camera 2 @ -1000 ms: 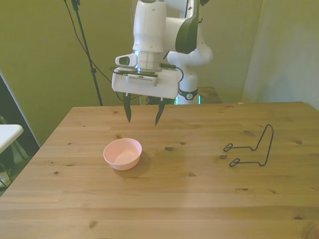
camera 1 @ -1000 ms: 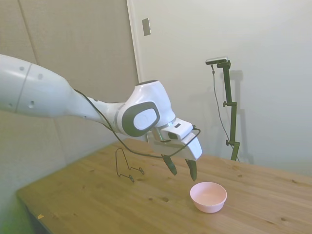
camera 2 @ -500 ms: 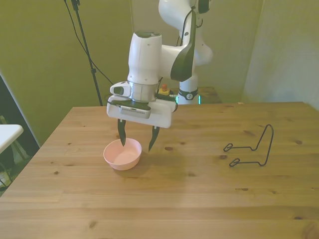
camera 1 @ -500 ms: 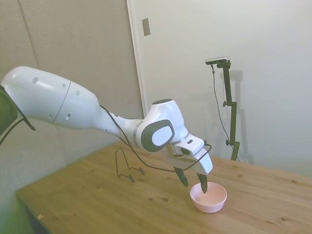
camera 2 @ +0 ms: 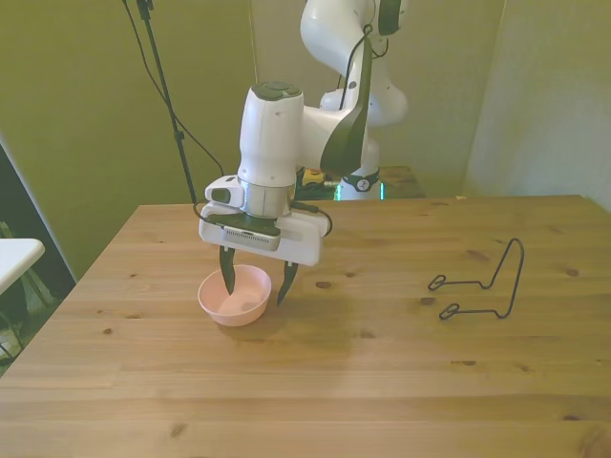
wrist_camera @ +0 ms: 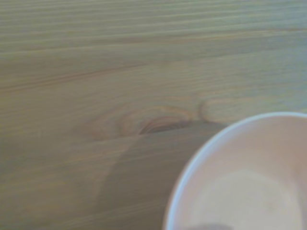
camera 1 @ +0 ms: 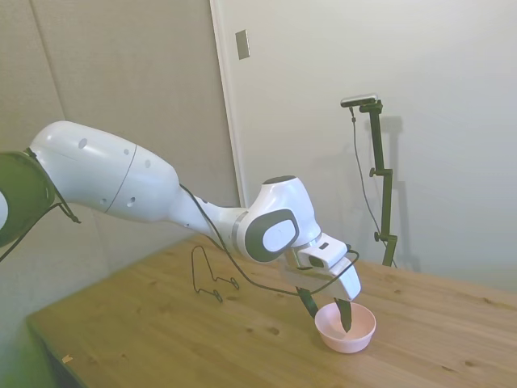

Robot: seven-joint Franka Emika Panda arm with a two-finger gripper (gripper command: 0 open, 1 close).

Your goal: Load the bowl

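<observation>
the white arm reaches low over the wooden table (camera 2: 363, 382), its wrist bent down so the gripper (camera 2: 256, 283) (camera 1: 324, 308) points at the tabletop. the two dark fingers are spread far wider than the bowl's rim wall, and they straddle it: one finger (camera 2: 228, 279) dips inside the bowl (camera 2: 232, 298) (camera 1: 352, 330) (wrist_camera: 249, 182), the other sits just outside its rim on the front view's right. whether either finger touches the rim i can't tell; nothing is clamped between them.

one bowl, small and pale pink, stands upright on the table toward the front view's left, and it looks empty inside. one thin black wire rack (camera 2: 487, 282) (camera 1: 208, 275) stands well apart from it, toward the front view's right.
</observation>
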